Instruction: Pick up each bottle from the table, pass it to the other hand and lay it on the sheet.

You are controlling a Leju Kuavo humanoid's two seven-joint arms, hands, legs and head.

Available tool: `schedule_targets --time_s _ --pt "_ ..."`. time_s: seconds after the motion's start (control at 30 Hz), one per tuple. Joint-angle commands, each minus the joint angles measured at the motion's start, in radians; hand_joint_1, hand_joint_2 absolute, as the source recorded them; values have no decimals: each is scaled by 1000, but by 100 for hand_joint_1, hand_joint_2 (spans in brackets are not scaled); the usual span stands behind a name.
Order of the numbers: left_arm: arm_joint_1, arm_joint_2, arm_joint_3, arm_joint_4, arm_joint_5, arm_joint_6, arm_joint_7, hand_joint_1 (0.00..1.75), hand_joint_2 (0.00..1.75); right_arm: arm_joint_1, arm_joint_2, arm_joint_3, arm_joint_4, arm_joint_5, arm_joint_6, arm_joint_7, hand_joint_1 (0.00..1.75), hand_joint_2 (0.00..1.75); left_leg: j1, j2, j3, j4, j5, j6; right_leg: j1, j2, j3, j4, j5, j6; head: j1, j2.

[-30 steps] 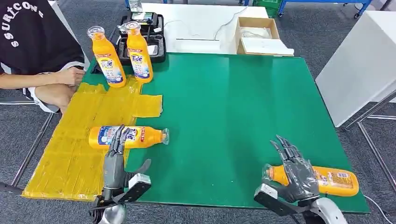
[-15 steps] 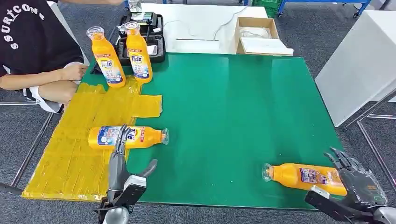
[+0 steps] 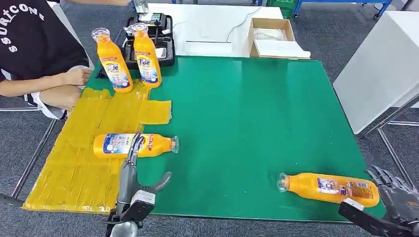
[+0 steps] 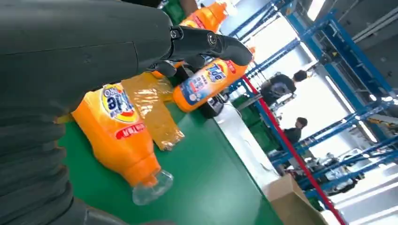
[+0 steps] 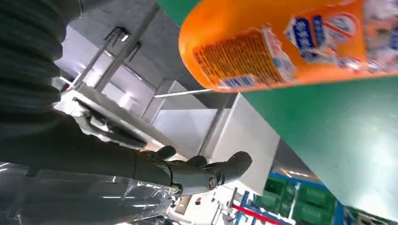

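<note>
An orange Tide bottle [image 3: 328, 188] lies on the green mat [image 3: 247, 113] near the front right corner, cap to the left; its base [image 5: 281, 47] fills much of the right wrist view. My right hand [image 3: 398, 197] hangs just past that base, off the table's corner, fingers [image 5: 197, 171] spread and holding nothing. Another bottle [image 3: 133, 144] lies across the edge of the yellow sheet [image 3: 84, 143]. My left hand [image 3: 132, 173] hovers just in front of it, fingers [image 4: 206, 42] stretched out over the bottle [image 4: 119, 136], empty. Two bottles [image 3: 112, 61] [image 3: 146, 57] stand upright at the sheet's far end.
A person in a black shirt sits at the table's left, forearm [image 3: 44, 84] by the sheet's far corner. Behind the mat are a black tray [image 3: 165, 37] and a cardboard box [image 3: 272, 37]. A white cabinet [image 3: 380, 64] stands at the right.
My right hand has moved away from the right bottle and drawn back to the right, off the table corner; the bottle lies a little further right. My left hand has edged slightly right.
</note>
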Motion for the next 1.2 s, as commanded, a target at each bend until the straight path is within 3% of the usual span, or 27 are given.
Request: schedule_targets --time_s 0.03,0.33,0.7,0.87,1.2 --pt "-11 31 -48 17 9 -15 2 0 175 -97 62 123 204 47 -22 16 0 175 1 1 6 -3 0 -1 0 4 7 -4 0 0 0 0" --pt "-23 30 -65 39 19 -25 1 0 175 -214 93 240 395 117 -88 44 0 175 2 2 5 -2 0 -1 2 4 5 -4 1 0 0 0" --pt "-28 32 -72 46 24 -29 0 0 175 -252 108 270 447 112 -111 26 0 175 1 1 6 -2 0 -1 1 4 6 -3 0 0 0 0" --pt "-34 31 -75 58 30 -33 -1 0 175 -306 132 322 520 131 -157 28 0 175 2 7 8 -3 0 -1 1 8 7 -4 2 -1 0 0" --pt "-37 32 -76 63 30 -36 -1 0 175 -317 130 332 539 137 -155 32 0 175 2 16 13 -1 -5 0 1 16 7 -3 3 -3 0 0"
